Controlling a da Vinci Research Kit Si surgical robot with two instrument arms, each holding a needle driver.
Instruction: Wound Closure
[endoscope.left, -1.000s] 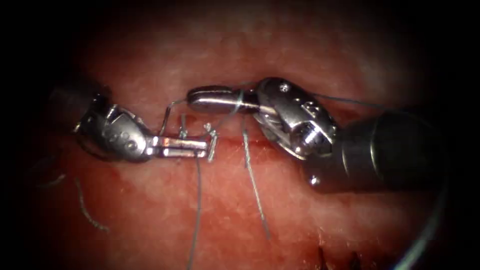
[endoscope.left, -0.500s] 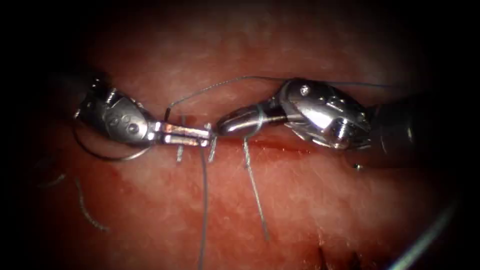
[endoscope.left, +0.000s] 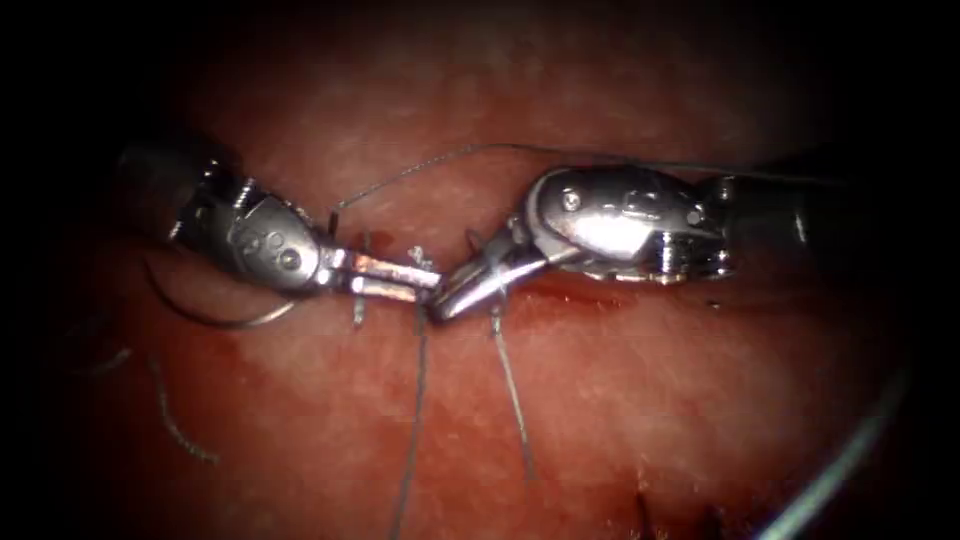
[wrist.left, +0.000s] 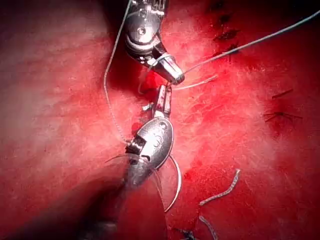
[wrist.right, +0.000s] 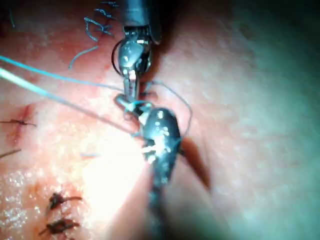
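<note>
Since the earlier frames, the right tool (endoscope.left: 450, 303) has swung down from above the cut (endoscope.left: 570, 290) until its tip meets the left tool (endoscope.left: 425, 283) at frame centre. Its fingers look closed, with thread (endoscope.left: 410, 420) looped around them. Left fingers are closed on the thread beside the knot. Curved needle (endoscope.left: 215, 315) lies free on the tissue (endoscope.left: 650, 400) at left, below the left tool

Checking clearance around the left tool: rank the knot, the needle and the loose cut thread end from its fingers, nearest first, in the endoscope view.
From the left tool, shut on the thread:
1. knot: just above its tip.
2. needle: below the tool's wrist, leftward.
3. cut thread end: lower left, farthest.
</note>
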